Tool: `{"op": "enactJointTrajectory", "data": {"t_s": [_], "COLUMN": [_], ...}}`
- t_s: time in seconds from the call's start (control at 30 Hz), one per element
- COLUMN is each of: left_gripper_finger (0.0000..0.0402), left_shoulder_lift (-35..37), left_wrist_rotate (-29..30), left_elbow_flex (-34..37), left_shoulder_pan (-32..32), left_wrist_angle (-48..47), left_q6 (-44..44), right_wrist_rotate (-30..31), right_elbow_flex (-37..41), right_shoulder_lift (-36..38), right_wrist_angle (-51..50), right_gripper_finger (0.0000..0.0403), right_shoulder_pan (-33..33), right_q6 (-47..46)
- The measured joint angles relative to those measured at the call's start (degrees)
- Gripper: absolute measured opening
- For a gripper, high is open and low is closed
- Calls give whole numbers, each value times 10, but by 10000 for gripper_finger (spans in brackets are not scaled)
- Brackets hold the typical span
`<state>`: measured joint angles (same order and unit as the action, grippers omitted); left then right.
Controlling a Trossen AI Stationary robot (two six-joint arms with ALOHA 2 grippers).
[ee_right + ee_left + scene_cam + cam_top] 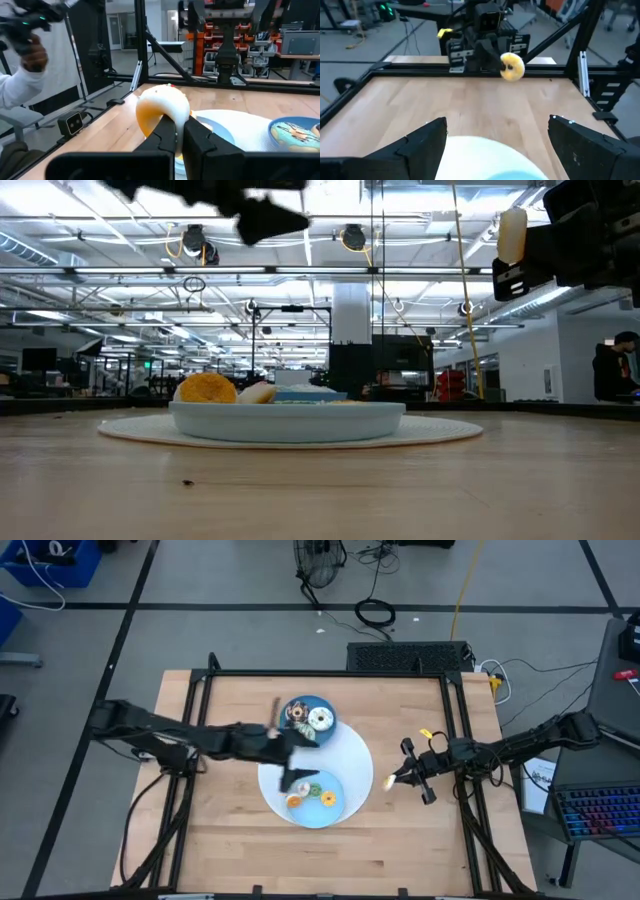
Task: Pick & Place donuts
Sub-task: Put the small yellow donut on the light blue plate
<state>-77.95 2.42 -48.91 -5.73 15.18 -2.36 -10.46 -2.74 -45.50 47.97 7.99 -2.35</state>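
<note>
Right wrist view: a small yellow toy donut ring (162, 112) is pinched by the right claw (181, 131), not yet placed; ahead of it, more donuts are already on two round blue plates (345, 795); the left claw (292, 762) is spread above them.

The surface (230, 830) is light wood grain. The mat (355, 765) is white. Both plates (300, 705) (335, 802) are blue. The donut (511, 66) in the right tool (393, 780) is yellow. Both tools are black.
</note>
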Motion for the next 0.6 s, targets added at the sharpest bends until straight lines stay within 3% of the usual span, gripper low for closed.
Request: {"op": "enactJointTrajectory", "data": {"t_s": [0.1, 0.23, 0.6], "left_gripper_finger": [345, 345, 345], "left_shoulder_lift": [81, 198, 531], "left_wrist_rotate": [20, 89, 98], "left_elbow_flex": [93, 186, 340], "left_shoulder_pan": [0, 2, 1], "left_wrist_angle": [34, 30, -36], "left_q6": [-16, -39, -12], "right_wrist_rotate": [2, 28, 30], "right_elbow_flex": [0, 0, 0], "right_shoulder_lift": [0, 0, 0], "right_wrist_angle": [0, -2, -2], "right_gripper_finger": [2, 2, 2], "right_shoulder_pan": [0, 0, 0], "right_q6": [0, 0, 0]}}
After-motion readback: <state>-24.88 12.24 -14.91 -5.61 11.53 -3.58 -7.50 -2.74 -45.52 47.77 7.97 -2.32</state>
